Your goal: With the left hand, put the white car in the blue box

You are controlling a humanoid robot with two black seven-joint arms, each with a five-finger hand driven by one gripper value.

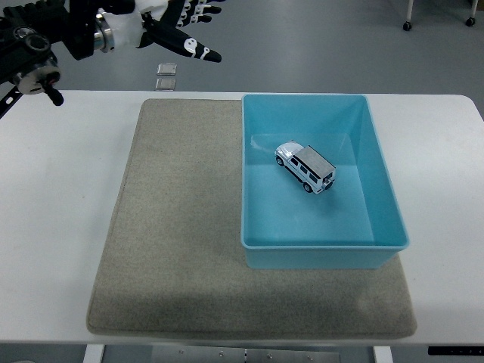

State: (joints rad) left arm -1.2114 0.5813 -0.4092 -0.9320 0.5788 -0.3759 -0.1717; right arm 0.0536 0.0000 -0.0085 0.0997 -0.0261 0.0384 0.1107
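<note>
The white car (305, 167) rests on its wheels on the floor of the blue box (386, 197), near the middle and angled with its nose to the upper left. My left hand (175, 30) hovers high at the top left of the picture, well away from the box, with fingers spread and nothing in them. Its black arm (34, 41) runs off the left edge. The right hand does not show.
The blue box sits on the right part of a grey mat (174, 227) laid over the white table (60, 197). Two small square floor plates (166, 76) show beyond the table's far edge.
</note>
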